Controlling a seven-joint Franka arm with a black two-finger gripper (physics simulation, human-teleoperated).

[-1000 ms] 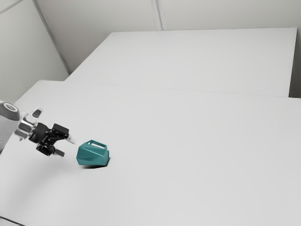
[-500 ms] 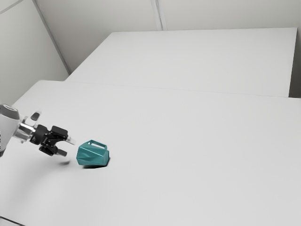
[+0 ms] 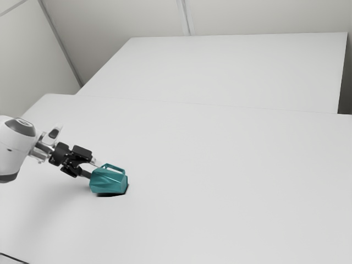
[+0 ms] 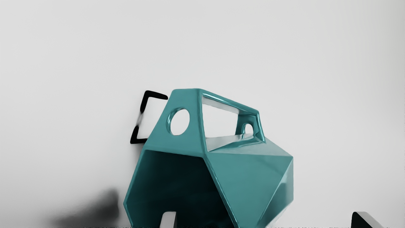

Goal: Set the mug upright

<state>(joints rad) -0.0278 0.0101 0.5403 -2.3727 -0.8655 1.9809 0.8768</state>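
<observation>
Gripper (image 3: 93, 169), black, two-fingered: fingers spread wide apart, nothing gripped; in the wrist view one fingertip (image 4: 168, 220) overlaps the mug's dark mouth (image 4: 177, 183), the other stands off past its outer wall. Contact with the mug: cannot be told. Mug (image 3: 109, 181), one, teal, glossy, faceted: lying on its side on the white table (image 3: 220, 192), toward the exterior view's left, directly ahead of the gripper, mouth facing the fingers. Handle (image 4: 189, 98), angular, uppermost, pierced by a round hole at the mouth end; dark shadow beneath the body.
</observation>
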